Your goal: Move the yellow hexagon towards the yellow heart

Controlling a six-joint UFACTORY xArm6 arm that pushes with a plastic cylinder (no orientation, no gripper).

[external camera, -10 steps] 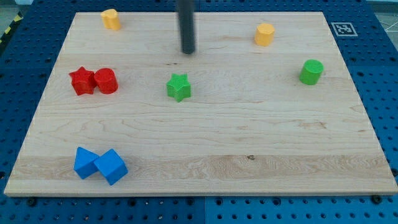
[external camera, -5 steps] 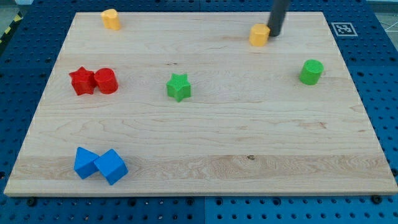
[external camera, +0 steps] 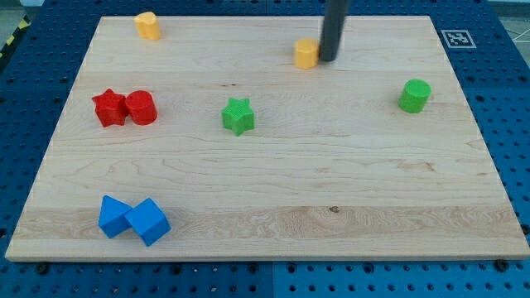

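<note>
Black-and-white marker tag [external camera: 458, 38] sits at the top right corner, you see, while my tip [external camera: 328, 60], no claw, touches the yellow hexagon [external camera: 306, 53].

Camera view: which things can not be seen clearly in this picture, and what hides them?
- Camera view: the rod's upper part is cut off by the top edge.
- My tip is against the right side of the yellow hexagon; the rod hides that side, so actual contact is uncertain.
- The yellow heart is too small to confirm its shape.
- The two blue blocks: the right one overlaps the left one's edge.
</note>
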